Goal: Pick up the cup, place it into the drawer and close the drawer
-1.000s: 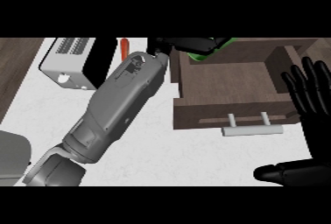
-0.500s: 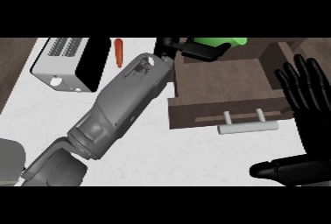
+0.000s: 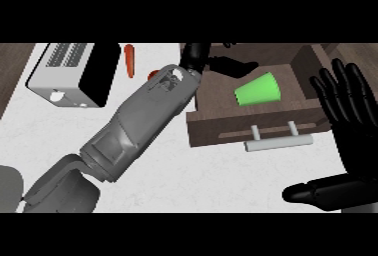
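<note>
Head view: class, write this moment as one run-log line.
cup: lying inside open drawer | left hand: released, above drawer's far edge | right hand: open, resting right | drawer: not yet closed

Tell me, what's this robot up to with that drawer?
It is putting a green cup away. The cup lies on its side inside the open wooden drawer, and the left hand is just above it, no longer gripping it. The right hand rests open at the right edge. The drawer is not yet closed. A toaster and a carrot sit on the counter.
</note>
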